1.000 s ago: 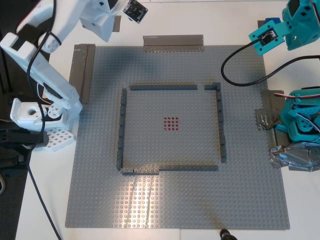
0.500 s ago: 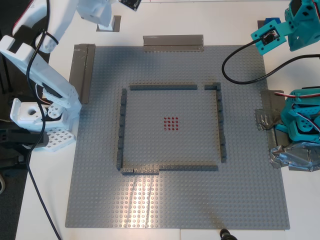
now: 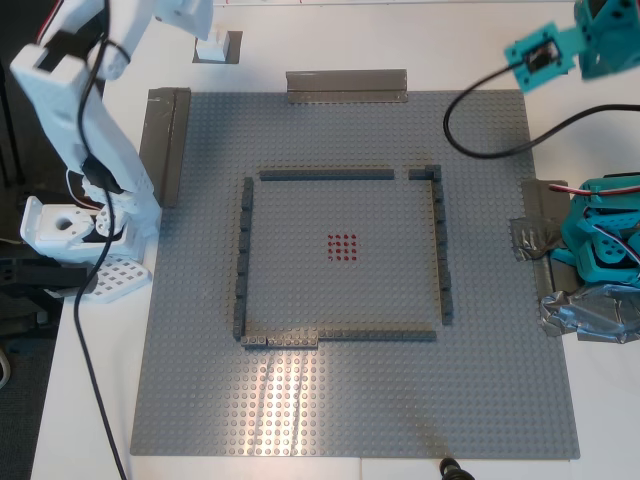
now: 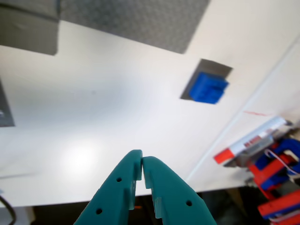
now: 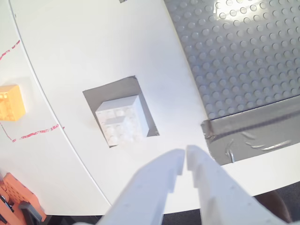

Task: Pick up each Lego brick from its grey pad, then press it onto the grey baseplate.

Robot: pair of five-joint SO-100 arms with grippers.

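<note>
The white brick [image 5: 123,120] sits on its grey pad [image 5: 140,89], just ahead of my second gripper [image 5: 184,157], whose white jaws are shut and empty. It also shows in the exterior view [image 3: 215,45] at the top left, beyond the grey baseplate [image 3: 350,420]. The blue brick [image 4: 208,87] sits on its grey pad [image 4: 216,68], well ahead of my first gripper [image 4: 142,161], whose teal jaws are shut and empty. The teal arm [image 3: 600,40] hides the blue brick in the exterior view.
The baseplate holds a red-dotted patch [image 3: 342,247] inside a low dark grey frame [image 3: 243,260]. Tape strips [image 3: 347,85] [image 3: 165,140] lie on its edges. A silver tape wad [image 3: 590,315] and a black cable [image 3: 470,150] are at the exterior view's right. An orange brick [image 5: 10,103] lies near the white one.
The white arm has drawn back toward the top left, uncovering the white brick. The teal arm has shifted toward the top edge and now covers the blue brick.
</note>
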